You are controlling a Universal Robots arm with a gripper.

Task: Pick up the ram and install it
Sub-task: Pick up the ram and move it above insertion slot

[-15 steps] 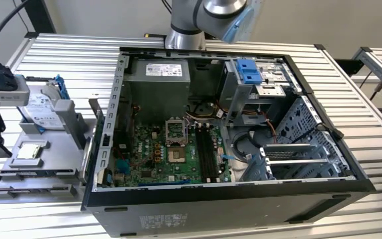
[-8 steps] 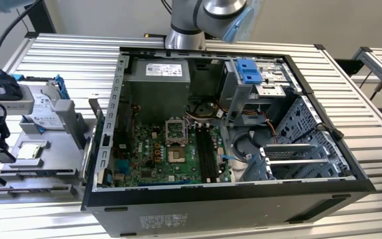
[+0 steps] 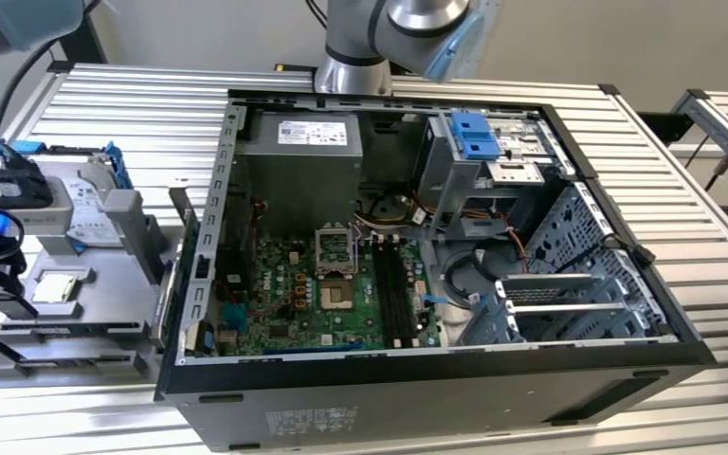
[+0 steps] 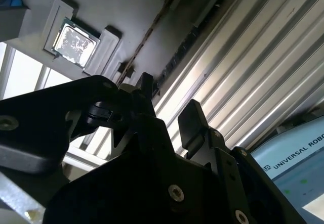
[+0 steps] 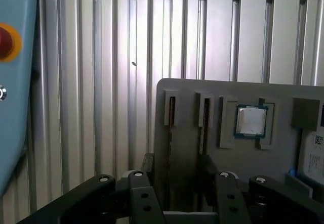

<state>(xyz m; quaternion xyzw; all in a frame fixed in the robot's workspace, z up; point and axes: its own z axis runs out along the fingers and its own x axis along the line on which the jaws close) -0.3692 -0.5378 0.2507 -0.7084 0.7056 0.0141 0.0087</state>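
In the exterior view an open computer case (image 3: 440, 365) lies on a slatted metal table (image 3: 124, 104), its green board (image 3: 300, 303) facing up. The arm (image 3: 354, 57) rises behind the case, and its dark far end hangs at the exterior view's left edge. Just beside that end, left of the case, sits a grey holder (image 3: 99, 313). It carries a hard drive with blue rails (image 3: 67, 213), a square chip (image 3: 61, 284) and two long slots. The ram is too thin to make out here.

The first wrist view looks past the gripper (image 5: 176, 163) onto the holder (image 5: 192, 92). The fingers (image 5: 139, 188) stand apart with nothing between them. Two narrow slots run away from them. The ram (image 5: 171, 114) shows as a thin dark edge standing in the slot farther from the chip (image 5: 251, 121), and that slot lines up with the gap between the fingers. I cannot tell whether the fingers touch it. A pale blue box with a red button (image 5: 15, 57) lies beside the holder on the table.

The second wrist view looks along the gripper (image 4: 169, 100) from low down. Here the ram (image 4: 190, 44) is a dark toothed strip running toward the parted fingers (image 4: 190, 120). A finer dark line lies nearer the chip (image 4: 76, 42), and the holder's grey face (image 4: 126, 11) is in shade.
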